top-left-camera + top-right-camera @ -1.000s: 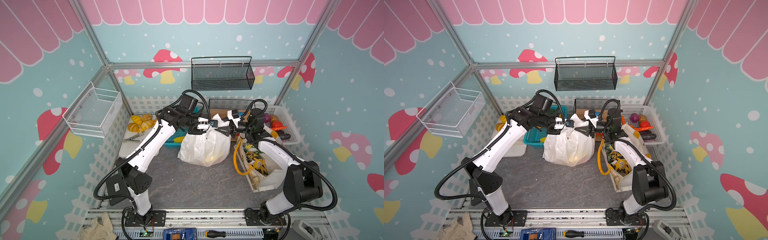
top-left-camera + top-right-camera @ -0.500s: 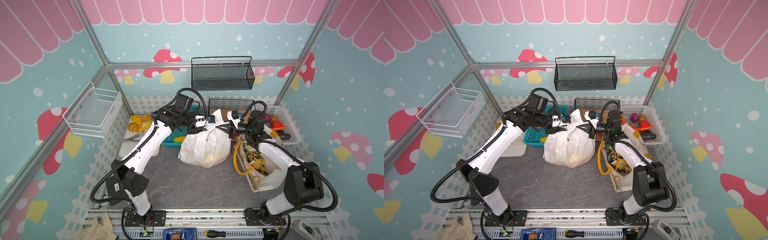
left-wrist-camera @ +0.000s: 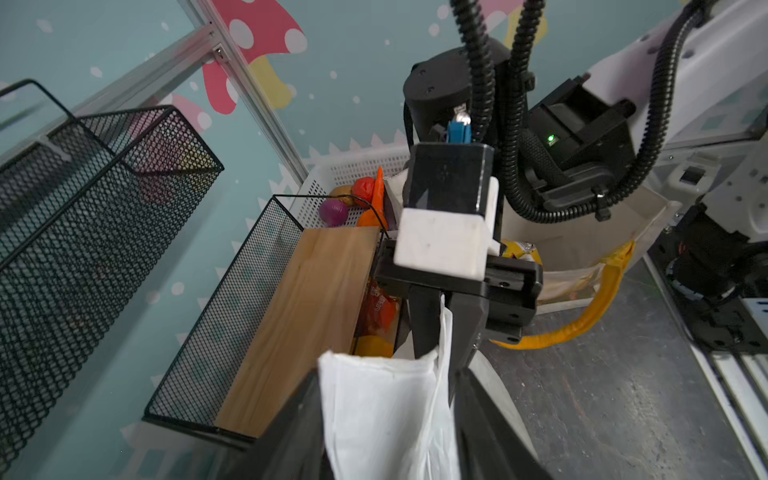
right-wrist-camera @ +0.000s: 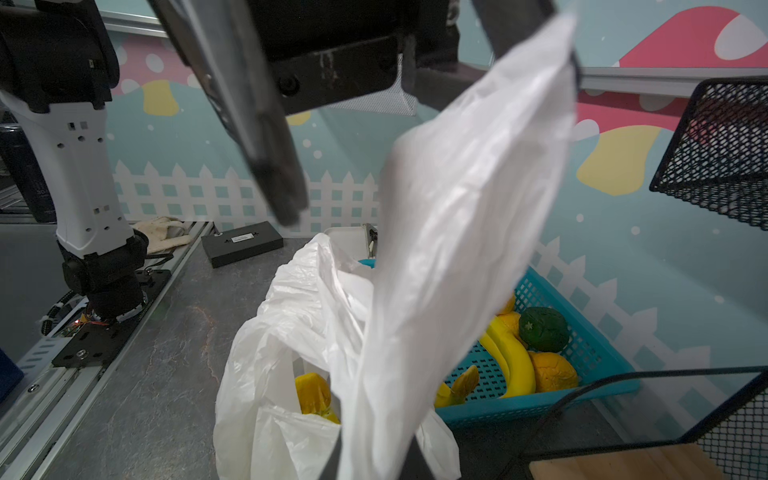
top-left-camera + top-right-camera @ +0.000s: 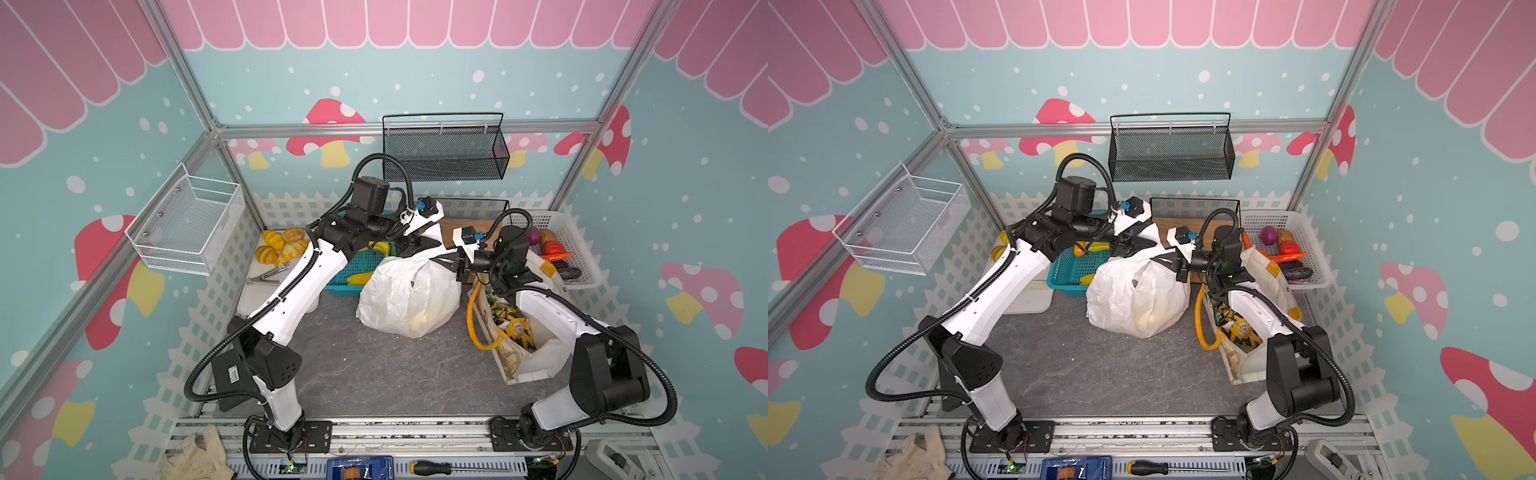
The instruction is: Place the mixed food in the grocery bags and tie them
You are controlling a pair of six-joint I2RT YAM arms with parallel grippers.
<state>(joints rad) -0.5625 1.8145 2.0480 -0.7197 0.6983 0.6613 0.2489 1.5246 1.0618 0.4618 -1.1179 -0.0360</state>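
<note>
We are pinching a loop handle [image 4: 457, 208] of the white plastic carrier bag [image 5: 409, 291], sitting mid-frame in both top views, tightly in our right gripper [image 3: 442, 332], while our left gripper [image 3: 387, 376] is straddling that handle with jaws parted.

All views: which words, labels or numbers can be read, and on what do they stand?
None can be read.
Orange packet: print blurred.
Black box: white label too small.
Left arm sticker: too small.
Yellow packets: print too small.
Bag: no print seen.
</note>
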